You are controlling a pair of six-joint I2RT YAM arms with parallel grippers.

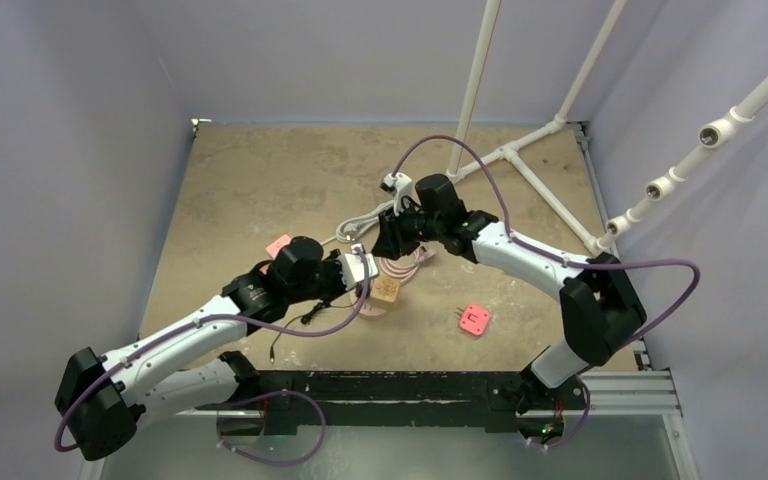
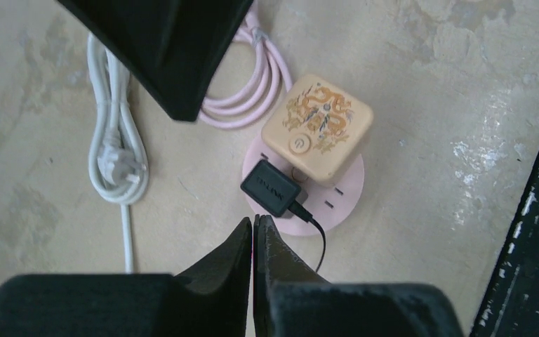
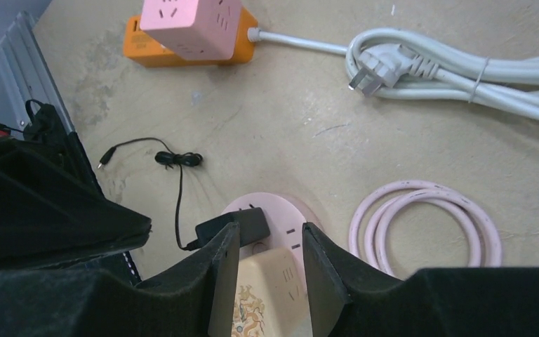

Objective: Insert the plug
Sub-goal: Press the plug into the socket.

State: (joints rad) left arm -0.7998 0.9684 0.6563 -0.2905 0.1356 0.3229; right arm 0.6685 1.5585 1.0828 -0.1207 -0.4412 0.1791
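Note:
A black adapter plug [image 2: 271, 187] sits in a socket of the round pink power strip [image 2: 337, 200], its thin black cable trailing off. A cream cube with a dragon print [image 2: 319, 126] stands on the same strip. My left gripper [image 2: 254, 226] is shut and empty, its tips just short of the adapter; it also shows in the top view [image 1: 365, 268]. My right gripper [image 3: 270, 242] is open and hovers above the cream cube [image 3: 270, 298], with its fingers framing the cube and the adapter [image 3: 242, 223]. In the top view the right gripper [image 1: 388, 245] is just behind the strip [image 1: 372, 310].
A pink cube socket on an orange base [image 3: 193, 24] lies to the left. A white cord with its plug [image 3: 386, 67] and a coiled pink cable [image 3: 421, 225] lie behind the strip. A loose pink plug [image 1: 475, 320] lies to the right. The black table-edge rail [image 2: 533, 210] is close by.

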